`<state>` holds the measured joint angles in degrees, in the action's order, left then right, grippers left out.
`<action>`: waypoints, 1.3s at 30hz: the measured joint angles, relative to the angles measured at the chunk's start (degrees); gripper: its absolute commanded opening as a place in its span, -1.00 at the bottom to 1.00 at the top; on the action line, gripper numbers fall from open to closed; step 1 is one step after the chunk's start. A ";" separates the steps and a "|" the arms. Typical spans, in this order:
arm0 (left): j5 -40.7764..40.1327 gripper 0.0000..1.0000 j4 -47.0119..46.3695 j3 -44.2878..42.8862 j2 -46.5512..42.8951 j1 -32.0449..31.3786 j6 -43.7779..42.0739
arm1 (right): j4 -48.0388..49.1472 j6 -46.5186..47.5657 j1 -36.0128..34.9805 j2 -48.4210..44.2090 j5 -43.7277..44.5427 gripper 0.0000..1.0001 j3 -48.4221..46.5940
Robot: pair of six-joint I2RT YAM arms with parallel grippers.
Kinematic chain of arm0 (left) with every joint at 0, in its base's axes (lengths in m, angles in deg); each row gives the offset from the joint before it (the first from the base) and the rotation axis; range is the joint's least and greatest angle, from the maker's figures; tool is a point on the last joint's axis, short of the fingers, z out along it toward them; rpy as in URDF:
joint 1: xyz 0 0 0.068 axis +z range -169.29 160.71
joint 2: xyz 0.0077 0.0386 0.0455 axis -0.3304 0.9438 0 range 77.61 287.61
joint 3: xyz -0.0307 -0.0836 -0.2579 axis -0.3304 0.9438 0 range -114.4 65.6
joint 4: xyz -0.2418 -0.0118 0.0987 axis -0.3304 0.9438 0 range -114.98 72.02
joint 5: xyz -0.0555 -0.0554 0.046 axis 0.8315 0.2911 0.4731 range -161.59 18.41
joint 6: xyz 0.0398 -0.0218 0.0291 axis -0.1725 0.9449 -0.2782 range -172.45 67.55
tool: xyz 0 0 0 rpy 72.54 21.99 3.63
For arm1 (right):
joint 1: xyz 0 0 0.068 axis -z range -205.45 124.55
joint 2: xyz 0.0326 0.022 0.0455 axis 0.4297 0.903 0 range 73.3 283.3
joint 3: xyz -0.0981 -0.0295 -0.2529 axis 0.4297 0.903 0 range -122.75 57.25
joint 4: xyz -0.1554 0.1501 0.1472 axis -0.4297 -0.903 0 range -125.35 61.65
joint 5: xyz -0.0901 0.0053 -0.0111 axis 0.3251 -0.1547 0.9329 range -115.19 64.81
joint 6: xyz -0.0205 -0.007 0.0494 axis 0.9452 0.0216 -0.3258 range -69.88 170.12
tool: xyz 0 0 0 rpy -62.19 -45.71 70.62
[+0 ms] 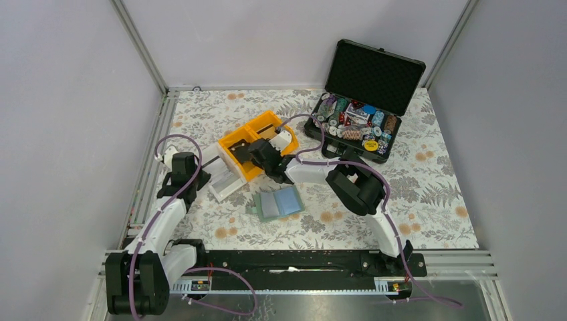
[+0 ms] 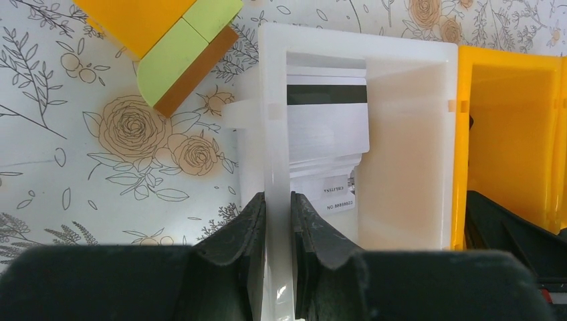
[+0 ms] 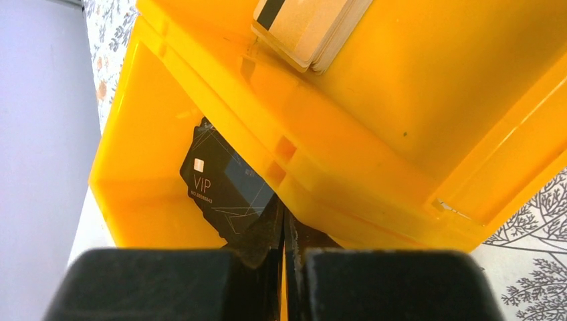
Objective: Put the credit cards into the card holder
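In yellow bin [image 3: 374, 134], right gripper [image 3: 284, 231] has fingers pressed together with black VIP card [image 3: 224, 184] corner at their tips, possibly nipped, view poor; card thin, light, stiff, slick, so pinch an edge; left gripper [image 2: 277, 214] clamps white bin [image 2: 274, 100] wall; holder [image 1: 279, 202] lies open, apart, on the near side of the right fingers.
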<state>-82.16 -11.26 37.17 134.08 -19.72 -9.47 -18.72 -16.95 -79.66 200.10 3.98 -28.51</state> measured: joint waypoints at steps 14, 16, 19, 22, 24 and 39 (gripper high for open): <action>-1.75 -1.00 0.59 -5.84 6.80 2.58 -6.95 | 3.56 21.64 0.87 -5.35 -7.80 -0.53 4.92; -1.62 -1.00 0.85 -7.69 9.86 3.06 -9.03 | 3.32 25.18 0.92 -6.86 -9.57 -0.40 5.64; -0.98 -1.00 0.85 -10.14 13.79 3.45 -12.63 | 2.27 29.88 1.05 -10.05 -11.34 -0.30 6.91; 0.72 -1.00 0.79 -12.57 17.00 3.67 -16.26 | 0.90 33.59 1.55 -12.87 -13.33 -0.23 7.23; 2.40 -1.00 0.81 -14.56 19.41 3.82 -18.47 | 0.04 35.74 2.21 -14.40 -15.02 -0.18 7.23; 9.07 0.46 1.27 -22.56 26.67 3.82 -26.82 | -12.13 48.30 4.02 -16.94 -19.82 0.22 5.81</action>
<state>-73.09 -9.99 14.62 160.75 -15.89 -36.29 -30.85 31.36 -75.64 183.16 -15.84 -22.70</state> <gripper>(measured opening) 0.528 0.572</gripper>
